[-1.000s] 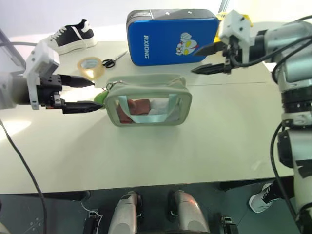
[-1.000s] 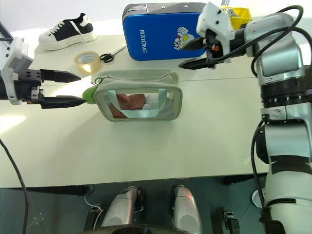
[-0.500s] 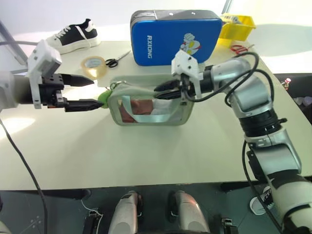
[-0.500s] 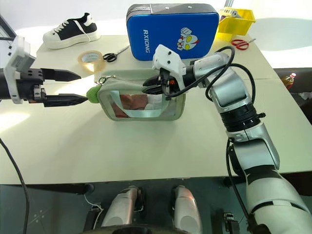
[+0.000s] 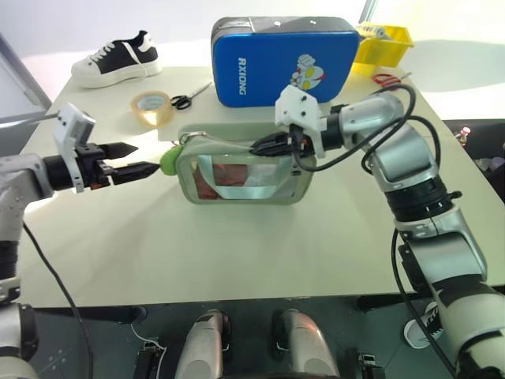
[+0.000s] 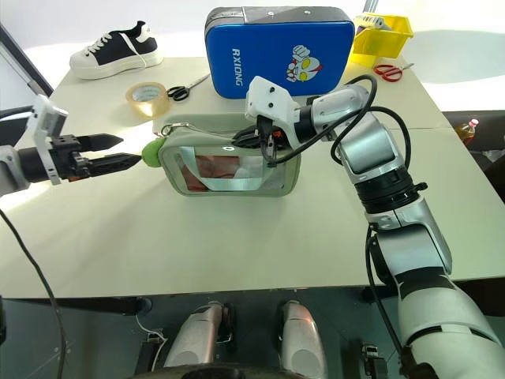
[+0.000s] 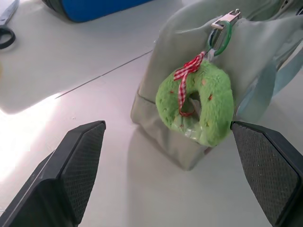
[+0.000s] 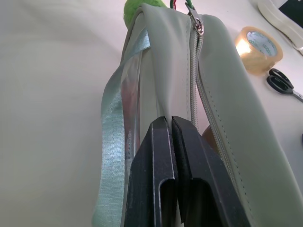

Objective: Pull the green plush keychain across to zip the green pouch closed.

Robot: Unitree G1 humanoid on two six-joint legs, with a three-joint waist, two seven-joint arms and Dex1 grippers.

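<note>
On the pale surface (image 5: 237,253), the right hand (image 5: 260,145) has come across and pinched shut on the pouch (image 5: 245,170) top edge, bracing it. The left hand (image 5: 146,158), spread wide, has dropped toward the keychain (image 7: 196,101) at the pouch's left end, ungrasped.

Head stereo pair downward over table (image 5: 237,237); wrist cameras close on green pouch (image 7: 189,71).

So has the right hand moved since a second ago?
Yes. The right hand came down from beside the blue case onto the green pouch.
</note>
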